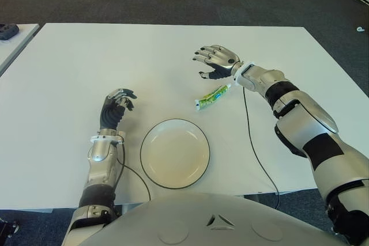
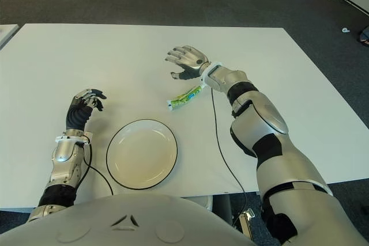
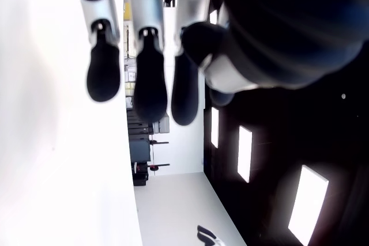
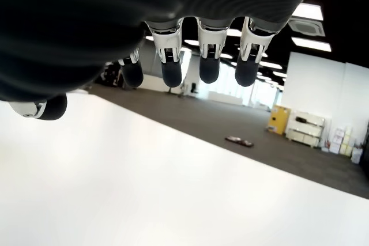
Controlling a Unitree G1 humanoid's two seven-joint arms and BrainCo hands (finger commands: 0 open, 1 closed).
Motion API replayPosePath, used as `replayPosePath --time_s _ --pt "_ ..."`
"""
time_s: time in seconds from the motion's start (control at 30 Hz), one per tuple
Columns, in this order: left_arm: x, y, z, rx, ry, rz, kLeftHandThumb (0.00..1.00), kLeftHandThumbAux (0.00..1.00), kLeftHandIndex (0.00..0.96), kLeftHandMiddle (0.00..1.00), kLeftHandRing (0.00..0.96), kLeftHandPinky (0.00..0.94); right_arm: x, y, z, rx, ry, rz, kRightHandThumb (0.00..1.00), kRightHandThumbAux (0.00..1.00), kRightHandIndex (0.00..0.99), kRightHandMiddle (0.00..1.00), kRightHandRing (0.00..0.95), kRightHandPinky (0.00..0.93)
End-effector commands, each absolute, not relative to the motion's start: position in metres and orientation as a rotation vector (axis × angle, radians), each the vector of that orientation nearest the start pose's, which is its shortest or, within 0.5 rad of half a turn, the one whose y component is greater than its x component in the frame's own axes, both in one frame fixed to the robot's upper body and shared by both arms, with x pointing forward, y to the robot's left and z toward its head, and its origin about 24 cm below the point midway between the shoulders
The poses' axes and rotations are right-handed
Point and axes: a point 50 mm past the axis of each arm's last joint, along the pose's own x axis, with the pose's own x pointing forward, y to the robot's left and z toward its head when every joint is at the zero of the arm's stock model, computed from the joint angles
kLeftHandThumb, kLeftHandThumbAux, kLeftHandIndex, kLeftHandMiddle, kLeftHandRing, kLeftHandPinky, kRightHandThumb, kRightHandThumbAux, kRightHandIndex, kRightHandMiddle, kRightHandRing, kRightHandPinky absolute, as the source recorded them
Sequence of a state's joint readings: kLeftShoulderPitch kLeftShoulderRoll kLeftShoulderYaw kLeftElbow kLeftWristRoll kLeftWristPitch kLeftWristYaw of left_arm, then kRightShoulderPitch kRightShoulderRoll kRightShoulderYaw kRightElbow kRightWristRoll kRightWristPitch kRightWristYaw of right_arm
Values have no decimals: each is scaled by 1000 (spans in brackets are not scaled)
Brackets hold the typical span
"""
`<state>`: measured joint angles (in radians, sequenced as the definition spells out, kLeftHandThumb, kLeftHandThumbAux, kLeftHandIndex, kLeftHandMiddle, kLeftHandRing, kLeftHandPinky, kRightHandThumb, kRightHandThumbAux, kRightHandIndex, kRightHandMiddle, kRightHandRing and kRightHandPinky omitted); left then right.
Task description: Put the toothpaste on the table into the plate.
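Your right hand (image 1: 216, 60), fingers spread and empty, just beyond the green-and-white toothpaste tube (image 1: 213, 97); black-rimmed cream plate (image 1: 174, 153) nearer you.

one toothpaste (image 1: 214, 96), one plate (image 1: 174, 153), two hands

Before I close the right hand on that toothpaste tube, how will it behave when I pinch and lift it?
The toothpaste tube lies flat on the table, so it will probably slide rather than roll. It looks small and soft-bodied, so likely light and apt to squash or bend under a hard pinch. The right hand is open beyond it, holding nothing; the plate is close, so the carry is short.
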<state>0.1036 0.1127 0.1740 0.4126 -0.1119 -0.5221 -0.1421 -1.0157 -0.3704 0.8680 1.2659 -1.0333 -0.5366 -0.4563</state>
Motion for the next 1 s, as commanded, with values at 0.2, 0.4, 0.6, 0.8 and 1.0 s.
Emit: replayPosePath --time_s 0.2,0.4,0.6,0.8,1.0 --pt "202 221 -20 49 -2 105 836 674 427 495 649 644 367 -140 56 -1830 -462 699 540 146 0 0 0 0" --pt "203 221 -19 40 -2 112 836 674 426 496 647 644 365 -151 51 -1848 -418 703 535 148 0 0 0 0" --pt "205 220 -20 52 -6 111 836 675 424 496 649 649 360 -164 44 -1868 -372 721 540 145 0 0 0 0" --pt "206 219 -19 55 -12 87 836 674 424 498 657 649 354 -174 35 -1891 -343 744 542 144 0 0 0 0" --pt "207 218 -18 19 -14 68 836 675 425 492 643 624 346 -183 26 -1904 -333 781 543 137 0 0 0 0"
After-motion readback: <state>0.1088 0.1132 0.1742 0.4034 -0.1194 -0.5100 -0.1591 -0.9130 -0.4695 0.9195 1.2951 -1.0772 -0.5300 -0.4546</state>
